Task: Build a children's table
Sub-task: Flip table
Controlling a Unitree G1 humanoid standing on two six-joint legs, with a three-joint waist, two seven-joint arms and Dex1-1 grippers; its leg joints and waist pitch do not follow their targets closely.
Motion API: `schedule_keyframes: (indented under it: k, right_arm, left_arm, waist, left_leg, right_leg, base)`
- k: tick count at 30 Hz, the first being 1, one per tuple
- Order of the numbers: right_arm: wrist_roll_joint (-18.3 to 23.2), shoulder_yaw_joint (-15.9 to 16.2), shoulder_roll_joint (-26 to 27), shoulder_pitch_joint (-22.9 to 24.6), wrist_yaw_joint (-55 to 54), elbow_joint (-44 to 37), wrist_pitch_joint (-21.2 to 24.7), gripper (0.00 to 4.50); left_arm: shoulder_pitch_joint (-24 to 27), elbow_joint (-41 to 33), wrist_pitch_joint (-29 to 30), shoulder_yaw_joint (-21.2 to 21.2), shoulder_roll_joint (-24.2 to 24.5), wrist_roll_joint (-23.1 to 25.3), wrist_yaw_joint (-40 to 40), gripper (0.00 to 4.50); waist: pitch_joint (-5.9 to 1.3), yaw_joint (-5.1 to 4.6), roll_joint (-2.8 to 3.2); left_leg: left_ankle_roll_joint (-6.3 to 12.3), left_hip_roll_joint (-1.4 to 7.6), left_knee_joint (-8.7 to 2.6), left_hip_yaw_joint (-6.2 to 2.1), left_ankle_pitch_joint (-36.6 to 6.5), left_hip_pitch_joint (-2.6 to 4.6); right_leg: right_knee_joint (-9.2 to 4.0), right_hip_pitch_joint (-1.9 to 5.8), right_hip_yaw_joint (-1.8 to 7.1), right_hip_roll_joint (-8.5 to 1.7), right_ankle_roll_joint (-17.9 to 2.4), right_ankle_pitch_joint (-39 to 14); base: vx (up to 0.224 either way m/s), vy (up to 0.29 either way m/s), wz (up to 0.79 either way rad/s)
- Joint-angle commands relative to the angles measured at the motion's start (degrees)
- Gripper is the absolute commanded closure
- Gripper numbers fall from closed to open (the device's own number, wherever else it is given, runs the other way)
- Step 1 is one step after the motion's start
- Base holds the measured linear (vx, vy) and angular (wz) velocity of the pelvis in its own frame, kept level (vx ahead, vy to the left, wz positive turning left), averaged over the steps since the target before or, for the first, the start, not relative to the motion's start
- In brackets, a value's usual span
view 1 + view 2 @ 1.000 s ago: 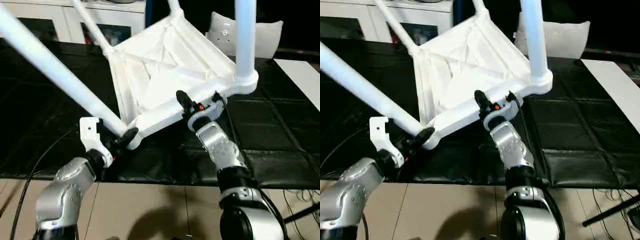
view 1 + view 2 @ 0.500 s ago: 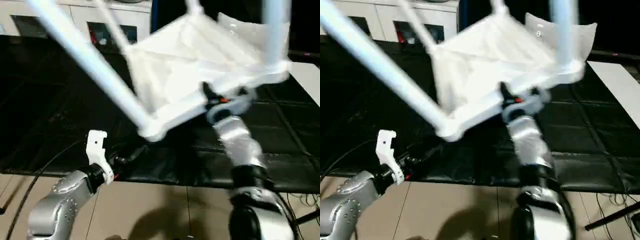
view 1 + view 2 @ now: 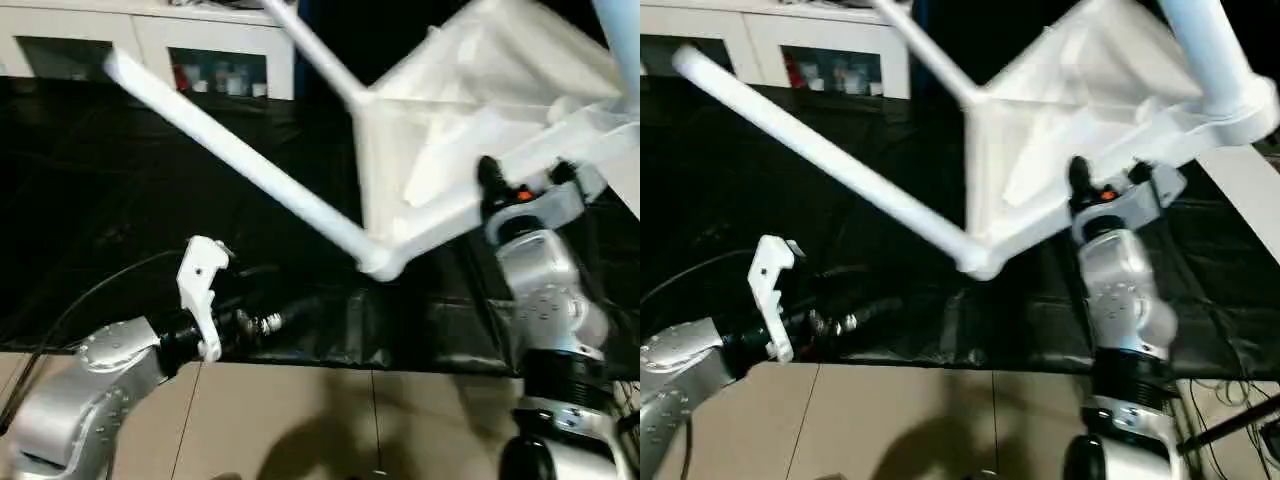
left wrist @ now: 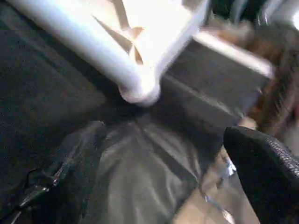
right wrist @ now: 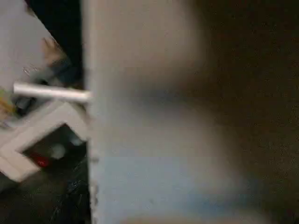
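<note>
The children's table, its white tabletop (image 3: 470, 110) showing the ribbed underside, hangs tilted above the black mat. Three white legs show, one (image 3: 230, 150) reaching far to the left, one (image 3: 310, 50) pointing to the back and one (image 3: 1205, 50) rising on the right. My right gripper (image 3: 505, 190) is shut on the tabletop's near rim. My left gripper (image 3: 310, 305) is low at the mat's front edge, below and left of the near corner socket (image 3: 380, 265). In the left wrist view its black fingers (image 4: 74, 168) stand wide open, with the corner socket (image 4: 140, 93) ahead and apart from them.
A black mat (image 3: 120, 210) covers the work surface, and tan floor (image 3: 300, 420) lies in front of it. A white cabinet with glass doors (image 3: 150, 50) stands at the back left. A white panel (image 3: 1250, 190) lies at the right edge. Black cables run along my left arm.
My left gripper let go of the near corner and rose a little. My right gripper swung the table up and to the right. The head camera stayed still.
</note>
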Motion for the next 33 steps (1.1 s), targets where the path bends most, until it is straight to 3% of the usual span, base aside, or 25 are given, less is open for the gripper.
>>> schedule_keyframes:
  k: [1, 8, 12, 15, 16, 19, 21, 22, 23, 25, 26, 27, 29, 30, 31, 32, 33]
  right_arm:
    - [-6.63, 2.98, -4.57, -0.06, -2.06, -4.07, 3.47, 2.52]
    - [-9.02, 7.48, -10.36, -2.06, 2.83, -2.56, 9.34, 2.52]
    - [-10.2, 8.51, -12.03, -2.8, 2.36, -1.54, 10.66, 2.52]
    - [-11.59, 10.91, -13.07, -3.3, 4.21, -2.01, 13.17, 2.52]
    - [-11.73, 11.6, -13.27, -3.49, 4.97, -2.14, 13.83, 2.52]
    - [-12.8, 14.36, -14.23, -4.08, 7.01, -2.12, 15.36, 2.52]
    - [-13.0, 15.41, -14.32, -4.25, 7.99, -2.1, 15.73, 2.52]
    - [-13.06, 15.63, -14.32, -4.28, 8.26, -2.11, 15.79, 2.52]
    - [-13.11, 15.72, -14.31, -4.29, 8.38, -2.11, 15.81, 2.18]
    - [-12.96, 16.28, -12.68, -3.25, 7.99, -2.22, 16.9, 1.81]
    - [-13.12, 16.55, -12.39, -2.9, 8.09, -2.08, 16.93, 1.81]
    - [-15.02, 17.57, -12.39, -2.18, 8.05, -1.36, 15.96, 1.74]
    - [-17.07, 18.63, -12.36, -1.41, 7.48, -0.05, 14.35, 1.51]
    - [-17.85, 18.9, -11.95, -0.87, 7.07, 0.89, 12.8, 1.51]
    - [-17.85, 18.9, -11.95, -0.87, 7.07, 0.89, 12.8, 1.41]
    - [-19.36, 19.04, -10.57, 0.11, 6.49, 3.35, 7.69, 1.29]
    - [-19.36, 19.04, -10.57, 0.11, 6.49, 3.35, 7.69, 1.22]
  left_arm:
    - [-2.01, -1.68, 1.53, -0.04, 1.23, 0.31, -0.14, 0.0]
    - [-8.45, -0.3, 1.99, 2.04, 1.97, 1.46, 3.14, 0.0]
    - [-11.41, -0.17, 1.96, 2.36, 2.46, 1.86, 4.24, 0.0]
    - [-15.82, -0.91, 2.42, 1.99, 2.64, 2.31, 5.22, 0.0]
    - [-16.82, -0.96, 1.92, 1.23, 3.12, 3.2, 5.17, 0.0]
    - [-20.85, -1.07, -0.37, -1.51, 4.83, 6.8, 4.91, 0.0]
    - [-23.29, -1.02, -1.36, -2.47, 5.06, 8.08, 5.24, 0.0]
    - [-23.97, -0.97, -1.67, -2.87, 5.17, 8.57, 5.38, 0.0]
    - [-24.29, -0.94, -1.8, -3.1, 5.24, 8.84, 5.47, 0.0]
    - [-28.85, -0.54, -6.55, -7.24, 6.57, 14.22, 4.67, 0.0]
    - [-29.85, -0.3, -7.85, -8.07, 6.78, 15.54, 4.67, 0.0]
    - [-31.47, 0.4, -8.86, -8.5, 6.39, 16.82, 5.48, 0.0]
    - [-32.88, 1.12, -10.26, -8.71, 6.04, 18.26, 6.6, 0.0]
    - [-33.73, 1.47, -11.12, -8.68, 5.82, 18.82, 7.02, 0.0]
    - [-33.73, 1.47, -11.12, -8.68, 5.82, 18.82, 7.02, 0.0]
    - [-35.18, 1.93, -13.82, -9.1, 6.09, 21.03, 7.67, 0.0]
    - [-35.18, 1.93, -13.82, -9.1, 6.09, 21.03, 7.67, 0.0]
  waist:
    - [-3.56, -0.44, 0.1]
    - [-3.49, -0.87, -0.2]
    - [-3.78, -1.52, -0.48]
    - [-3.89, -1.55, -0.28]
    - [-3.87, -1.68, -0.93]
    - [-3.88, -1.49, -0.67]
    - [-3.8, -1.64, -1.15]
    - [-3.84, -1.57, -0.97]
    - [-3.84, -1.58, -0.94]
    - [-3.87, -1.54, -1.08]
    - [-3.9, -1.59, -1.13]
    - [-3.97, -1.57, -1.57]
    - [-4.06, -1.71, -1.52]
    - [-4.11, -1.83, -1.08]
    - [-4.11, -1.83, -1.08]
    - [-4.33, -2.02, -1.35]
    - [-4.33, -1.95, -1.32]
  left_leg:
    - [-1.17, 2.35, -4.17, -0.56, -6.98, 0.55]
    - [-1.62, 2.03, -3.96, -0.75, -10.5, 0.52]
    - [-1.21, 2.13, -3.76, -0.84, -8.55, 0.17]
    - [-0.99, 2.3, -3.65, -0.86, -6.69, 0.22]
    - [-0.93, 2.31, -3.67, -0.79, -6.9, 0.15]
    - [-1.42, 2.47, -3.7, -0.92, -7.95, 0.42]
    - [-1.96, 2.56, -3.71, -0.92, -8.8, 0.44]
    - [-2.28, 2.59, -3.71, -0.95, -9.09, 0.51]
    - [-2.46, 2.57, -3.68, -0.97, -9.16, 0.49]
    - [-2.56, 2.58, -3.72, -1.09, -10.15, 0.47]
    - [-2.81, 2.59, -3.72, -1.1, -9.87, 0.37]
    - [-3.09, 2.59, -3.69, -1.14, -9.19, 0.13]
    - [-3.36, 2.56, -3.64, -1.12, -8.57, -0.03]
    - [-3.59, 2.49, -3.51, -1.16, -8.74, -0.09]
    - [-3.59, 2.49, -3.51, -1.16, -8.74, -0.09]
    - [-3.45, 2.57, -3.43, -1.12, -8.33, -0.19]
    - [-3.33, 2.66, -3.4, -1.12, -8.25, -0.24]
  right_leg:
    - [-4.21, 2.93, 3.74, -3.03, -4.16, -14.96]
    - [-5.05, 3.0, 3.48, -3.06, -1.8, -21.84]
    - [-4.66, 3.18, 3.45, -3.06, -2.61, -19.01]
    - [-4.09, 3.21, 3.57, -3.0, -4.73, -14.26]
    - [-4.15, 3.24, 3.56, -2.96, -4.77, -14.45]
    - [-4.15, 3.18, 3.6, -3.16, -4.45, -16.18]
    - [-4.35, 3.11, 3.57, -3.14, -4.4, -16.79]
    - [-4.27, 3.04, 3.64, -3.26, -4.54, -16.86]
    - [-4.23, 3.07, 3.65, -3.31, -4.55, -16.86]
    - [-4.48, 3.02, 3.64, -3.31, -3.76, -18.25]
    - [-4.52, 3.08, 3.66, -3.38, -3.55, -17.88]
    - [-4.32, 3.32, 3.67, -3.45, -3.39, -17.47]
    - [-4.21, 3.46, 3.69, -3.58, -3.68, -16.68]
    - [-4.29, 3.38, 3.63, -3.61, -3.89, -17.14]
    - [-4.29, 3.38, 3.63, -3.61, -3.89, -17.14]
    - [-4.26, 3.36, 3.62, -3.55, -4.3, -16.21]
    - [-4.32, 3.18, 3.64, -3.64, -4.42, -15.94]
  base:
    - [0.0, 0.0, 0.0]
    - [0.0, 0.0, 0.0]
    - [0.0, 0.0, 0.0]
    - [0.0, 0.0, 0.0]
    - [0.0, 0.0, 0.0]
    - [0.0, 0.0, 0.0]
    - [0.0, 0.0, 0.0]
    - [0.0, 0.0, 0.0]
    - [0.0, 0.0, 0.0]
    - [0.0, 0.0, 0.0]
    - [0.0, 0.0, 0.0]
    - [0.0, 0.0, 0.0]
    - [0.0, 0.0, 0.0]
    - [0.0, 0.0, 0.0]
    - [0.0, 0.0, 0.0]
    - [0.0, 0.0, 0.0]
    - [0.0, 0.0, 0.0]
